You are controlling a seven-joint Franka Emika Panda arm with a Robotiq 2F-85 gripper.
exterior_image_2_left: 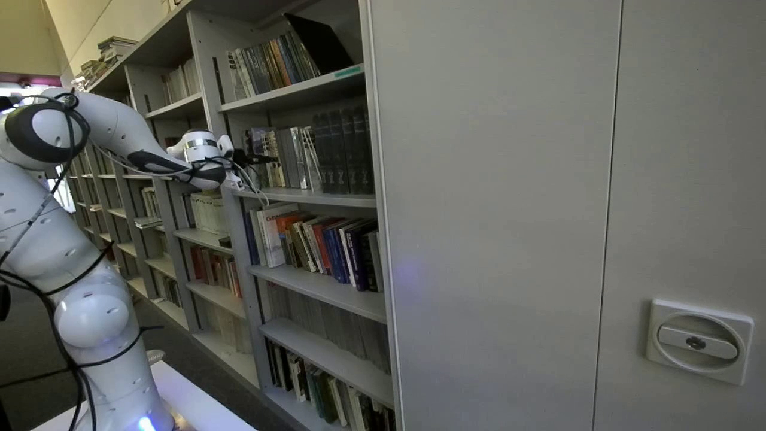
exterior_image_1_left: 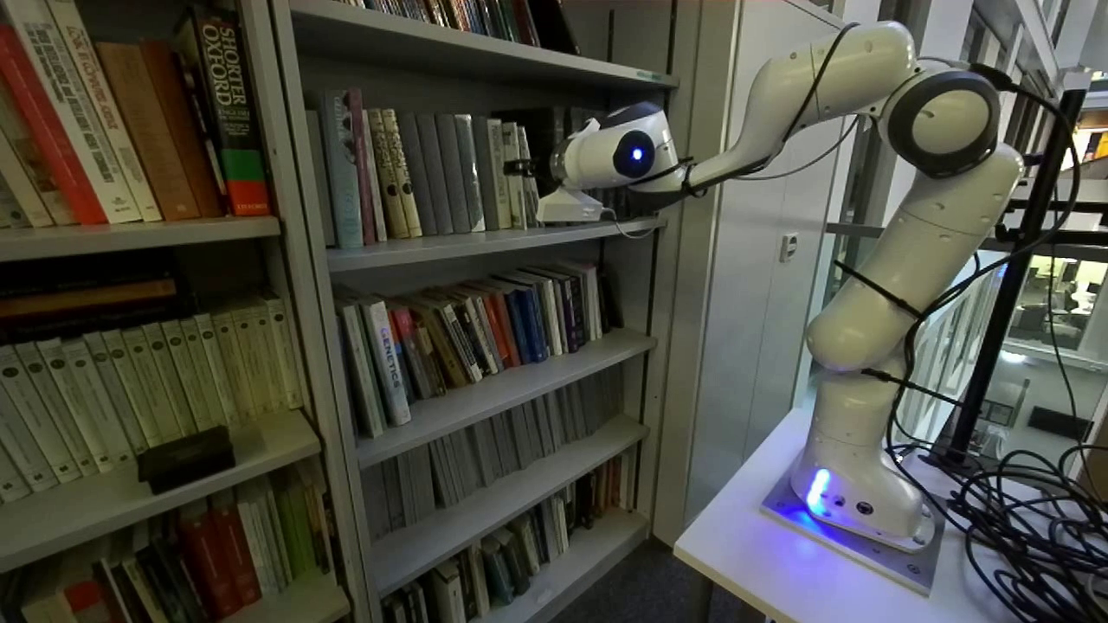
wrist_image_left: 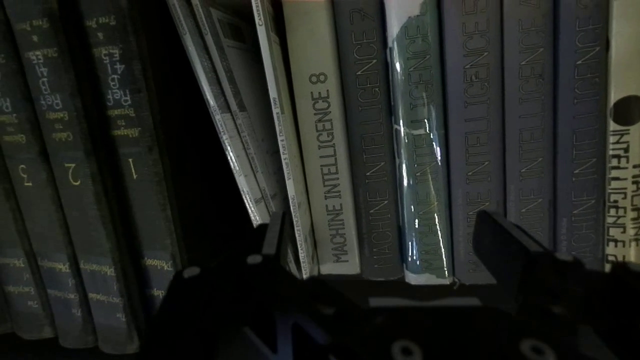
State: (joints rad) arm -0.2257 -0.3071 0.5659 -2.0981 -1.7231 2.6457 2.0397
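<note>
"Which number is on the glossy book (wrist_image_left: 420, 150)?"
"Can't tell: its top is cut off by the wrist view's edge."
"And the foot of Machine Intelligence 4 (wrist_image_left: 530, 110)?"
"Hidden behind the gripper (wrist_image_left: 378, 220)."

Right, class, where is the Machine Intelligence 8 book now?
In the wrist view, the Machine Intelligence 8 book stands near the picture's middle, between Machine Intelligence 7 on its right and a thin journal on its left.
</note>
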